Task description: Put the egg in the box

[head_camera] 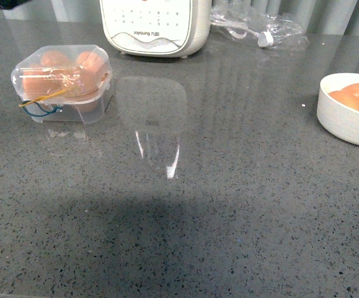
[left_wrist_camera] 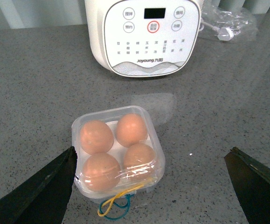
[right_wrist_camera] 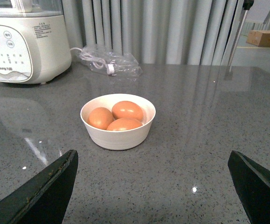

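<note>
**Inspector:** Your box sits near the tabletop's far left edge, lid down over four eggs; the bowl at the right edge holds the spares.

**Operator:** And the arms?

**Inspector:** Left end effector hovers over the box, right end effector short of the bowl. Both gape wide, holding nothing.

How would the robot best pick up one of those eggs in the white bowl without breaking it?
Take the topmost egg in the white bowl, probably from straight above, since the rim blocks any sideways approach. It lies on its side, highest in the pile, so the right gripper, whose jaws are wide open, could close gently across its narrow middle, one finger on each long side, away from its two neighbours.
</note>
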Action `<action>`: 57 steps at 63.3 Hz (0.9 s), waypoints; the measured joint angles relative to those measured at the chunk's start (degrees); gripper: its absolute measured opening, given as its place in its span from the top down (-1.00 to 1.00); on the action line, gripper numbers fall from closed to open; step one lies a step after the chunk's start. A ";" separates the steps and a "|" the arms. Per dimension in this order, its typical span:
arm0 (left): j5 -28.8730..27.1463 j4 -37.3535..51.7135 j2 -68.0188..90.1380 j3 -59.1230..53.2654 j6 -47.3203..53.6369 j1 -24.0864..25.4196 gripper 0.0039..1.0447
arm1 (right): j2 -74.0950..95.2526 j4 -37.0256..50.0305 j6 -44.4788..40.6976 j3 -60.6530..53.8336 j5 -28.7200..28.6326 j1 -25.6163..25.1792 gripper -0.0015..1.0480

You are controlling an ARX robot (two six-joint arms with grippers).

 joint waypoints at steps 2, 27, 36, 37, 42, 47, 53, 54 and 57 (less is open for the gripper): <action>0.28 -0.83 -1.18 -0.11 -0.07 -0.17 -0.87 | 0.00 0.00 0.00 0.00 0.00 0.00 -0.86; -4.42 -14.36 -30.47 -12.74 -4.35 -2.89 -0.87 | 0.00 0.00 0.00 0.00 0.00 0.00 -0.86; -8.57 -21.40 -41.55 -18.56 -6.19 -3.67 -0.87 | 0.00 0.00 0.00 0.00 0.00 0.00 -0.86; -8.74 -22.16 -42.16 -18.84 -6.43 -3.76 -0.87 | 0.00 0.00 0.00 0.00 0.00 0.00 -0.86; -10.64 -25.53 -46.64 -20.65 -7.45 -5.03 -0.87 | 0.00 0.00 0.00 0.00 0.00 0.00 -0.86; -11.82 -28.70 -50.71 -22.01 -8.57 -5.84 -0.87 | 0.00 0.00 0.00 0.00 0.00 0.00 -0.86; -17.75 -20.87 -54.99 -26.71 -5.99 -6.36 -0.68 | 0.00 0.00 -0.02 0.00 -0.02 0.00 -0.86; -18.25 -18.25 -56.06 -28.22 -5.27 -5.99 -0.61 | 0.00 0.00 0.00 0.00 -0.02 0.00 -0.86; -17.07 -13.73 -58.75 -31.28 -3.93 -4.15 -0.40 | 0.00 0.00 0.00 0.00 0.09 0.00 -0.86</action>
